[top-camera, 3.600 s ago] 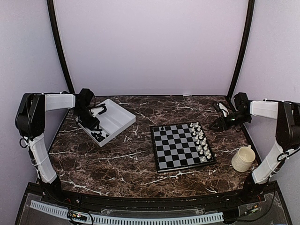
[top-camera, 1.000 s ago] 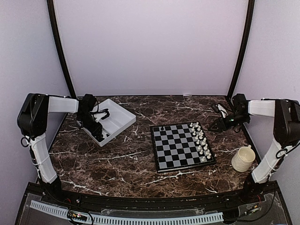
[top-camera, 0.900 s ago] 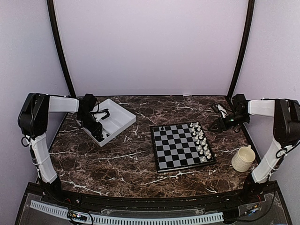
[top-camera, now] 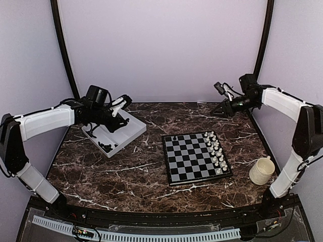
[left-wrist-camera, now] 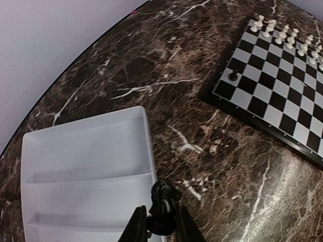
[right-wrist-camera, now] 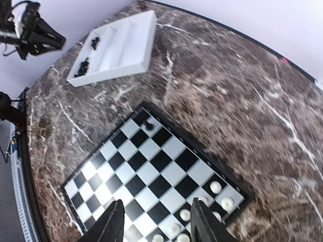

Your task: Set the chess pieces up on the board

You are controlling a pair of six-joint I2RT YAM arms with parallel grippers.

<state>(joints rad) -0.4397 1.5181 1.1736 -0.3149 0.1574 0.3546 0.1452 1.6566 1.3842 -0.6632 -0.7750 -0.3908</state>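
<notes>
The left arm reaches over the white tray, which sits at the far left corner of the desk. The left jaws are pinched narrow on one black chess piece, held in the air over the tray's edge. It looks like a knight, though it is too small to be sure. The other black pieces lie loose in the tray's end compartment, the one nearest the left edge of the desk.

The board lies flat, right of the desk's middle and apart from the tray. A lone black piece stands on a square at the board's far left corner. White pieces stand in two rows along the board's right side.

The right arm hangs high over the far right corner of the desk. The right jaws stand wide with nothing between them. A cream mug sits by the right edge of the desk, near the board's near right corner.
</notes>
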